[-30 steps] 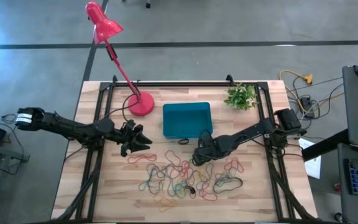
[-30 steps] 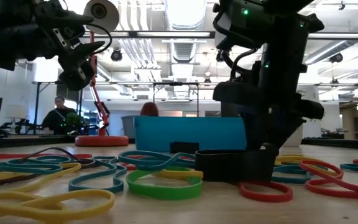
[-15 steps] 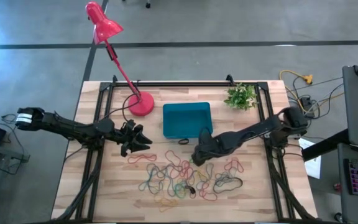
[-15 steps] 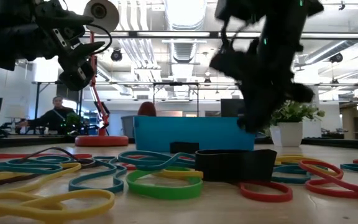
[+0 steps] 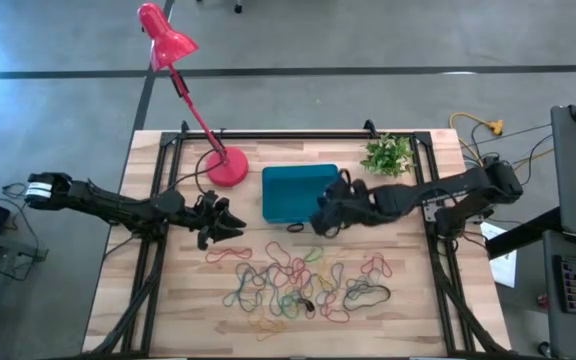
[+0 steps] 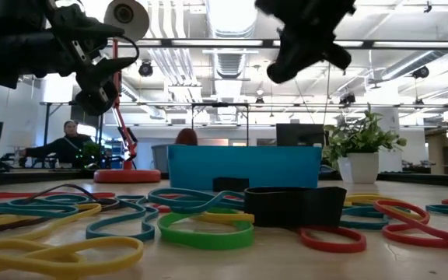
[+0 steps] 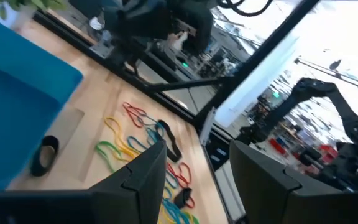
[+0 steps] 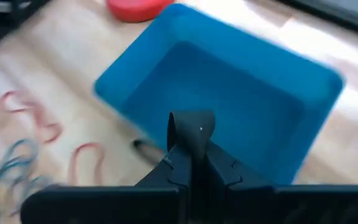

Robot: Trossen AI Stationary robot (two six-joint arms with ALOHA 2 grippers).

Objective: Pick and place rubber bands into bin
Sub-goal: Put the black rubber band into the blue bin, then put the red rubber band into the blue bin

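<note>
The teal bin (image 5: 300, 193) sits mid-table with nothing visible inside it. Most rubber bands (image 5: 293, 280) lie scattered on the wood in front of it, apart from its walls. The right gripper (image 8: 191, 134) hangs over the bin's near right corner, fingers pinched together on a black rubber band (image 8: 192, 126). The left gripper (image 5: 230, 224) waits left of the bin above the table, fingers parted, holding nothing.

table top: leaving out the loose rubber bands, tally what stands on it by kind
lamp: 1
bin: 1
potted plant: 1
total: 3
</note>
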